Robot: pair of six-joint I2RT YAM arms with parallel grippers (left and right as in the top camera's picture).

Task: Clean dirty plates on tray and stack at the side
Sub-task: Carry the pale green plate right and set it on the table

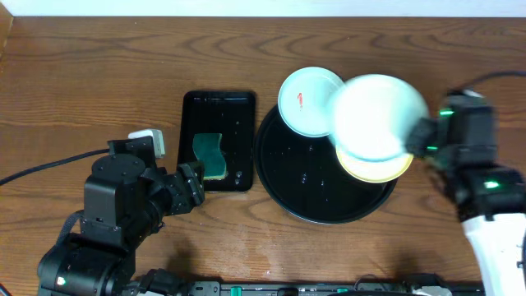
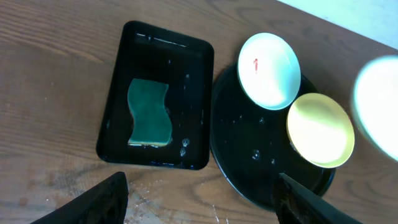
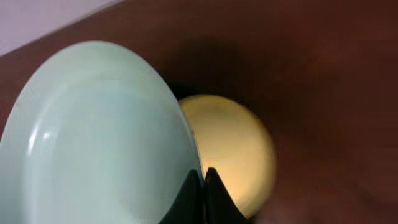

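Plates: I count three, all small, round and shallow, two pale mint and one pale yellow. The smeared plate (image 1: 308, 100), mint with a red-orange mark, rests at the far-left edge of the tray (image 1: 304, 199). The yellow plate (image 1: 374, 173) lies on the tray's right side. The lifted plate (image 1: 376, 115), plain mint, hangs above the tray, over the yellow one. My right gripper (image 3: 200, 186) is closed tight and pinches its rim. My left gripper (image 2: 202, 183) stands wide and empty, left of the tray, near one small tray (image 1: 197, 111) holding one sponge (image 1: 211, 156).
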